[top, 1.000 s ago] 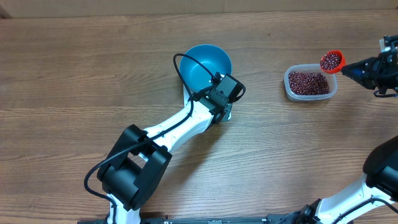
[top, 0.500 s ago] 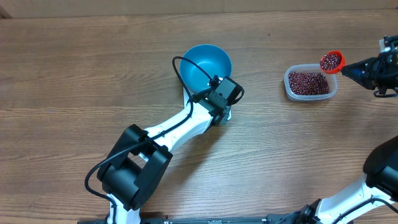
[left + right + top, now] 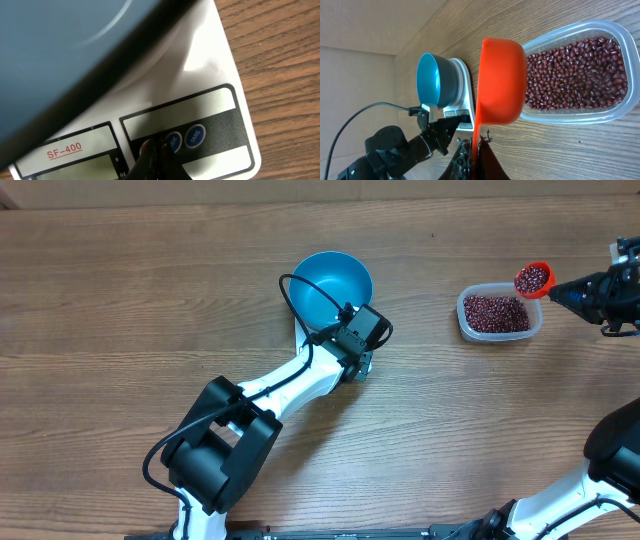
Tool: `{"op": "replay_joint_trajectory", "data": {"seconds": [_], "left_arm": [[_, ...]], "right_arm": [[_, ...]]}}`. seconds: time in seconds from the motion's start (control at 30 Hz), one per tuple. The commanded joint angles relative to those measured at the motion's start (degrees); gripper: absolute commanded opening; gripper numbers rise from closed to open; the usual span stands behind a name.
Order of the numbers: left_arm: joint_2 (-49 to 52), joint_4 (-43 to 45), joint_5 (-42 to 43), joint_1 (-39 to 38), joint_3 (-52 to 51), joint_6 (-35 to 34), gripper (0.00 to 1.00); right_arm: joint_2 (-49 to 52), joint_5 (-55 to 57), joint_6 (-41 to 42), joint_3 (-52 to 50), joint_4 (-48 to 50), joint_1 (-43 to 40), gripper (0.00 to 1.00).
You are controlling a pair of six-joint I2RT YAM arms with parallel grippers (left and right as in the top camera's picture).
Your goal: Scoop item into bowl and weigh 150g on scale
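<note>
Left hand fully closed, empty, at scale front edge; right hand clamped on scoop.

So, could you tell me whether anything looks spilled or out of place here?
Nothing stands out: the bowl sits upright on the scale, and the beans are all in the container and scoop.

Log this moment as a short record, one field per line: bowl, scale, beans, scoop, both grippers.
bowl: blue, on the scale, no beans seen inside
scale: white, under the bowl
beans: in the clear container and filling the scoop
scoop: orange, held above the container's edge
left gripper: shut, tips at the scale's buttons
right gripper: shut on the scoop handle
</note>
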Motion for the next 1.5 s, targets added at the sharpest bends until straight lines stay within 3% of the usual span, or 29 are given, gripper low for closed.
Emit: {"op": "replay_joint_trajectory", "data": {"seconds": [0.0,0.87,1.47], "left_arm": [[0.96,0.17,0.22,0.33,-0.55,-0.66,0.04],[1.25,0.44,-1.64,1.53,-0.55,-1.90,0.04],[2.32,1.62,1.99,1.36,-0.55,-0.33,0.04]], "right_arm": [[-1.11,-0.09,-0.63,-0.09,0.15,-0.02,0.04],[-1.11,0.55,-0.61,-0.09,-0.04,-0.02,0.04],[-1.11,0.57,-0.63,-0.09,-0.02,-0.02,0.04]]}}
